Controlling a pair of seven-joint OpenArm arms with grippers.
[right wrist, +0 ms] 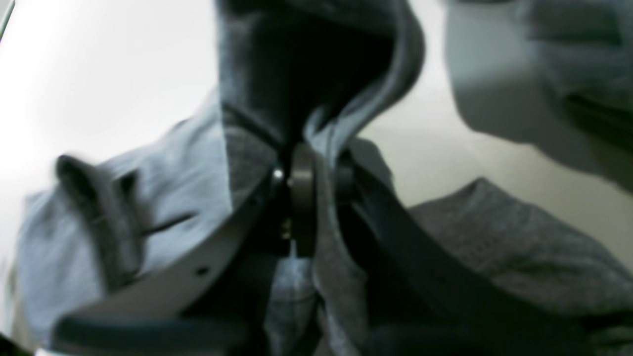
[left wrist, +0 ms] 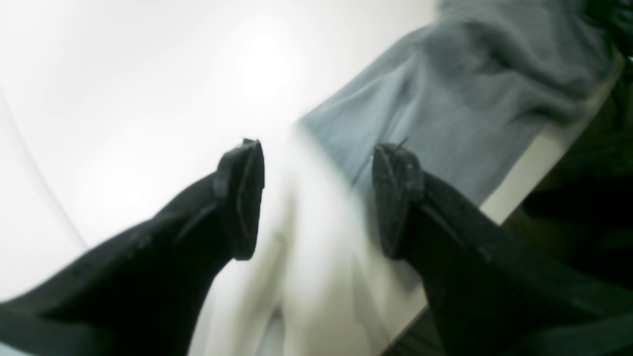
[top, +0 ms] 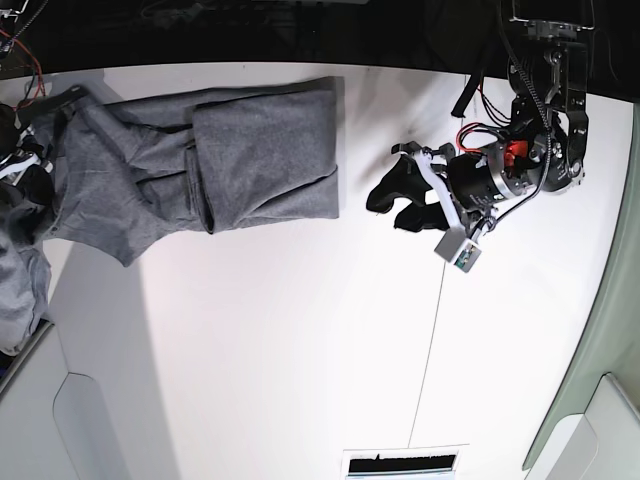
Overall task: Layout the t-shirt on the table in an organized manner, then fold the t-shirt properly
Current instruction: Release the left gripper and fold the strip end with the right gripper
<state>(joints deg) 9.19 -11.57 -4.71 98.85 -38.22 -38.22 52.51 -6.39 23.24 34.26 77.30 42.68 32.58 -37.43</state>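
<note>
T-shirt [top: 230, 160]: heather-grey knit, plain; no print, brand mark or readable label shows on it in any view. It lies partly spread and partly folded on the far left portion of the table [top: 300, 340]. Its long axis runs left to right in the base view, parallel to the table's far edge. A straight edge faces the middle of the table, and the rumpled end reaches the left border of that view. A doubled panel forms the right end of the garment, with diagonal creases running toward the left end. One corner points down toward the near side.

Right gripper [right wrist: 301, 198]: closed tightly on a bunch of the t-shirt [right wrist: 494, 247], with cloth draped over and around both fingers. In the base view the right arm sits at the left border and is mostly cut off by the picture's edge.

Left gripper [top: 395, 195]: above bare table just beside the shirt's straight edge, apart from it. In the left wrist view its fingers [left wrist: 242, 198] stand wide apart with nothing between them, and the t-shirt [left wrist: 445, 109] lies beyond them near the table's edge. That view is motion-blurred.

Table: white, with a thin dark seam [top: 428, 345] running from beneath the left arm toward the near edge. A small vent-like slot [top: 398, 463] sits at the near edge. No writing can be read anywhere.
</note>
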